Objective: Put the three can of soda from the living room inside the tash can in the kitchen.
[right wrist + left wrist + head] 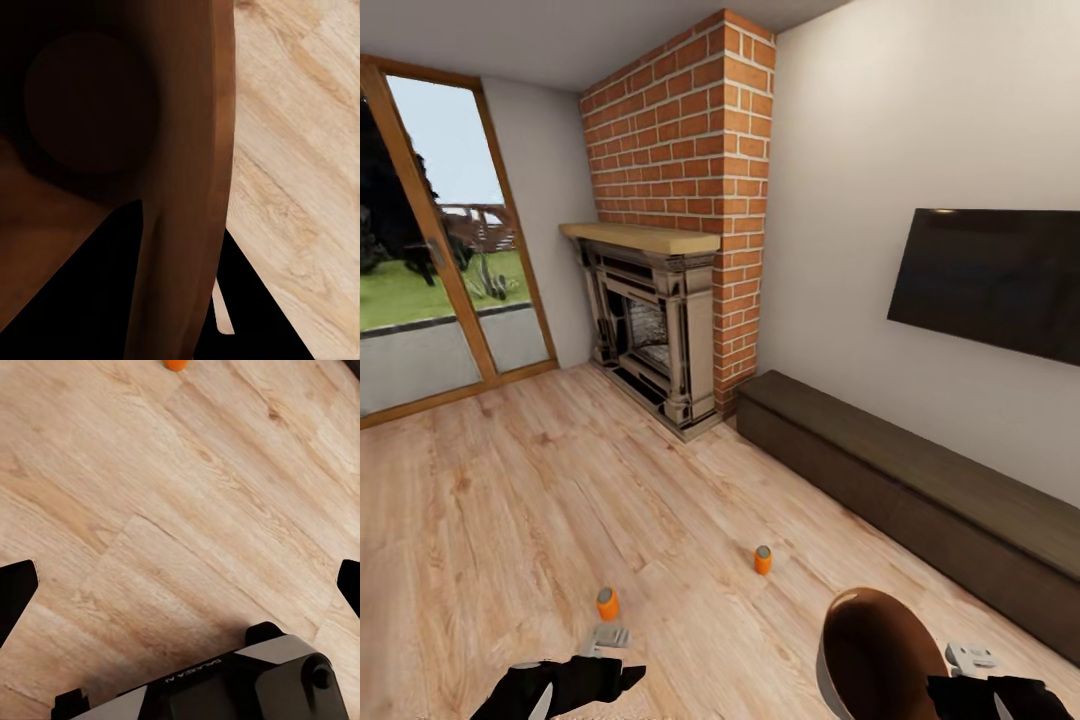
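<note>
Nearest to me, my left jaws (pixel 575 690) hang low over the plank floor (pixel 560 480), spread wide apart with nothing between them; in the left wrist view the two black fingertips (pixel 15 596) sit at opposite edges with bare wood between. My right jaws (pixel 990 695) are clamped on the rim of the trash can (pixel 875 655), one finger inside and one outside its wall. The can tilts so its glossy copper-brown inside (pixel 97 135) faces me; I see nothing lying in it.

Just beyond my left jaws an orange soda can (pixel 607 603) stands upright on the floor. A second orange can (pixel 762 559) stands farther out and to the right, well apart from the first.

Beyond them a long dark low bench (pixel 920 490) runs along the right wall under a wall-mounted black TV (pixel 990 280). Farther off stand the ornate fireplace (pixel 650 330) and its brick column (pixel 690 140), with a wood-framed glass door (pixel 440 240) to the left.
</note>
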{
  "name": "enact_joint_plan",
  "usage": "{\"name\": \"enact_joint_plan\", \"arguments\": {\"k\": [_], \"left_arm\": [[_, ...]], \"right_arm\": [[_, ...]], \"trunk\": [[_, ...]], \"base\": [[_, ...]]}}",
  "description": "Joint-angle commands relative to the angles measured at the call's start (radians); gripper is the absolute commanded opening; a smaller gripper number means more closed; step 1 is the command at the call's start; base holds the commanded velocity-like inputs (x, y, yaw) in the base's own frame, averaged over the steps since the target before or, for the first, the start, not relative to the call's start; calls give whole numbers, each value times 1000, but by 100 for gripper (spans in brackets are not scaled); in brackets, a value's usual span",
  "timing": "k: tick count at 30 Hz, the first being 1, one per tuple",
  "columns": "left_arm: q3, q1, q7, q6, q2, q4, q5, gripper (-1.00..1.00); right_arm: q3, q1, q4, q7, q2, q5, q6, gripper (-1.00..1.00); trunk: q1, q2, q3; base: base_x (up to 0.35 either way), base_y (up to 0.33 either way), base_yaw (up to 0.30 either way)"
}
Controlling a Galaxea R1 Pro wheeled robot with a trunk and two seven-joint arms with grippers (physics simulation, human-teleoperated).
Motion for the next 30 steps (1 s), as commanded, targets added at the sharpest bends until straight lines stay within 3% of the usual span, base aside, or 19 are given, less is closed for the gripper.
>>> {"name": "enact_joint_plan", "arguments": {"k": [1, 30], "left_arm": [[0, 0, 0, 0, 0, 0, 0, 100], [0, 0, 0, -1, 0, 0, 0, 100]], "right_arm": [[-1, -1, -1, 6, 0, -14, 3, -100], [0, -1, 2, 6, 3, -14, 2, -100]], "trunk": [[0, 0, 0], [0, 0, 0]], "base": [[0, 0, 246], [0, 0, 247]]}}
